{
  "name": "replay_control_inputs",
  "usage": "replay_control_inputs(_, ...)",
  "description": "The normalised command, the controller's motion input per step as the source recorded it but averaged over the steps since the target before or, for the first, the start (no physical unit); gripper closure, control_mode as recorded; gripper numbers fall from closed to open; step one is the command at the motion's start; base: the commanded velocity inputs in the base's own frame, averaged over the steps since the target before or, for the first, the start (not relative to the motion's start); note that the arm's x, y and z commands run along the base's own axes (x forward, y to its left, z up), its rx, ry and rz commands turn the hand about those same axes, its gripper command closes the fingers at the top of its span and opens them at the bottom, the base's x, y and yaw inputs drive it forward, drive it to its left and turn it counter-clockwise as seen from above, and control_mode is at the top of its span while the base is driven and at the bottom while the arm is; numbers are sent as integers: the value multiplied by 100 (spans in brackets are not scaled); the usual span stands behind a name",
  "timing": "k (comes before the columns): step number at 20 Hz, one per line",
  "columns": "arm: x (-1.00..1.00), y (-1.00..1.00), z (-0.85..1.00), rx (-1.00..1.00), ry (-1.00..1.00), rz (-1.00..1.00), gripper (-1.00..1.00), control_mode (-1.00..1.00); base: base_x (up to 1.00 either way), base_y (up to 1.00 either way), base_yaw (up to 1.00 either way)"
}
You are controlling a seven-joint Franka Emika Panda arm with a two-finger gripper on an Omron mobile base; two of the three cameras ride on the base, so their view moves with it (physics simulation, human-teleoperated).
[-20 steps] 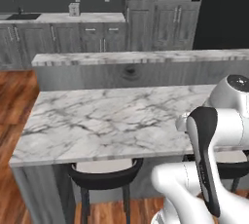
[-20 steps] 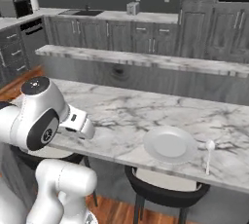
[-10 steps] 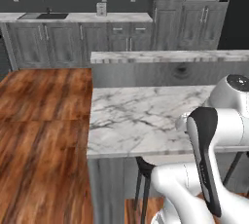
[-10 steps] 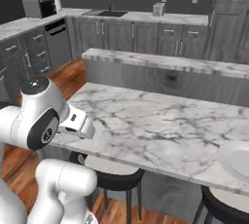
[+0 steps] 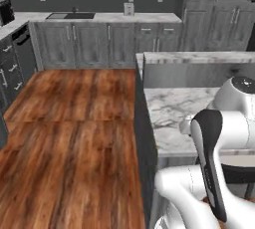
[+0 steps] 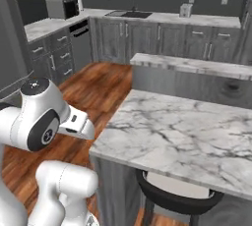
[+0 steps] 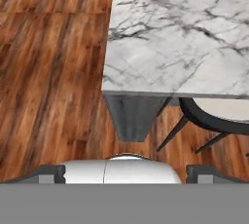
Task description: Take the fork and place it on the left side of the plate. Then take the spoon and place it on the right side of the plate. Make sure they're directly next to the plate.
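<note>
The fork, the spoon and the plate are out of view. My gripper (image 7: 126, 174) is open, its two dark fingertips (image 7: 51, 173) far apart with nothing between them. It hangs over the wooden floor just off the near left corner of the marble island counter (image 7: 185, 33). That bare stretch of counter (image 6: 187, 131) carries no utensils where I can see it. My white arm stands folded close to the base in both base views.
A dark stool (image 7: 219, 116) is tucked under the island's near edge; its seat (image 6: 172, 195) sits below the counter. A raised ledge (image 6: 197, 65) runs along the island's far side. Wooden floor (image 5: 74, 123) spreads to the left, bounded by grey cabinets (image 5: 99, 39).
The whole picture has slid right in both base views, so the base has driven left. The plate and spoon have left the right base view. The gripper stays open.
</note>
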Motion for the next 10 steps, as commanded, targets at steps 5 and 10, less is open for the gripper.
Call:
replay_control_inputs(5, 0, 0, 0, 0, 0, 0, -100, 100, 40, 100, 6)
replay_control_inputs(10, 0, 0, 0, 0, 0, 0, -100, 100, 78, 100, 3)
